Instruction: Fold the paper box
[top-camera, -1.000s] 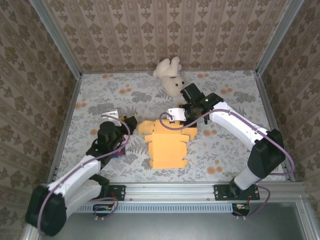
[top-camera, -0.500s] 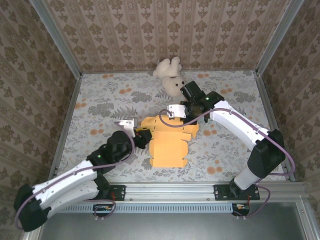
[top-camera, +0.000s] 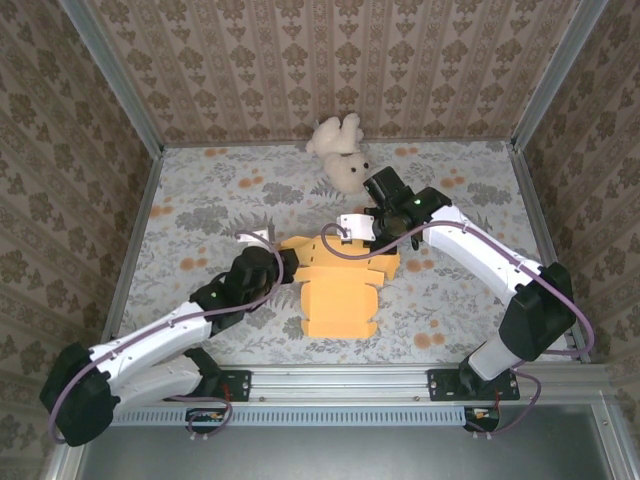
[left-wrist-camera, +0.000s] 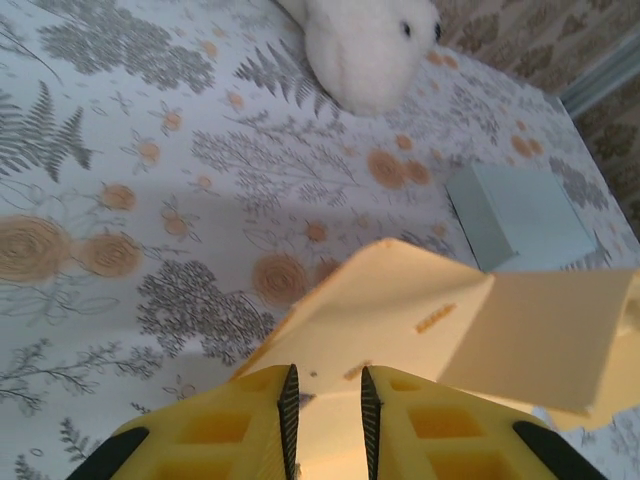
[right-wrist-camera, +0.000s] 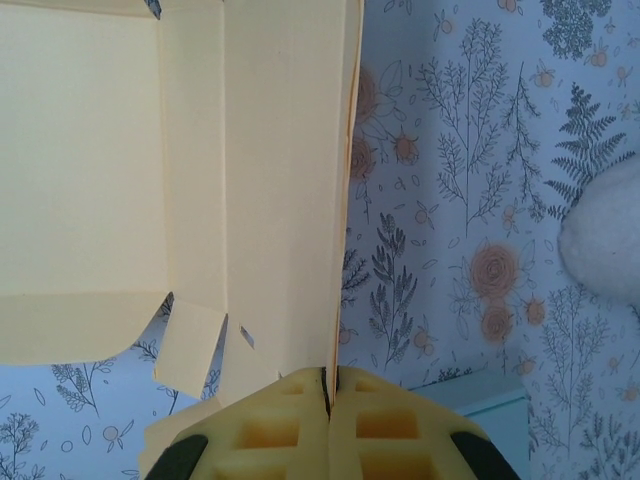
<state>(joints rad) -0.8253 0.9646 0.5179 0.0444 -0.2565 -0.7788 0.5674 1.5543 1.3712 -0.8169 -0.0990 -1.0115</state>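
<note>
The yellow paper box (top-camera: 340, 292) lies mostly flat in the middle of the table, its far flaps lifted. My right gripper (top-camera: 375, 233) is at the box's far edge. In the right wrist view that gripper (right-wrist-camera: 331, 372) is shut on the thin edge of an upright flap (right-wrist-camera: 285, 190), with the open box panels (right-wrist-camera: 80, 180) to its left. My left gripper (top-camera: 285, 266) is at the box's far-left corner. Seen from the left wrist, it (left-wrist-camera: 326, 372) stands open by a narrow gap, and a raised yellow flap (left-wrist-camera: 400, 310) lies under and just beyond the fingertips.
A white teddy bear (top-camera: 340, 153) lies at the back of the table, also in the wrist views (left-wrist-camera: 370, 45) (right-wrist-camera: 605, 250). A pale blue flat block (left-wrist-camera: 520, 215) sits beyond the raised flap. Patterned walls and metal rails (top-camera: 135, 240) ring the floral table.
My left arm has swung right from the table's left side up to the box's corner, and its jaws have narrowed. The right gripper has kept its hold on the flap, barely moving.
</note>
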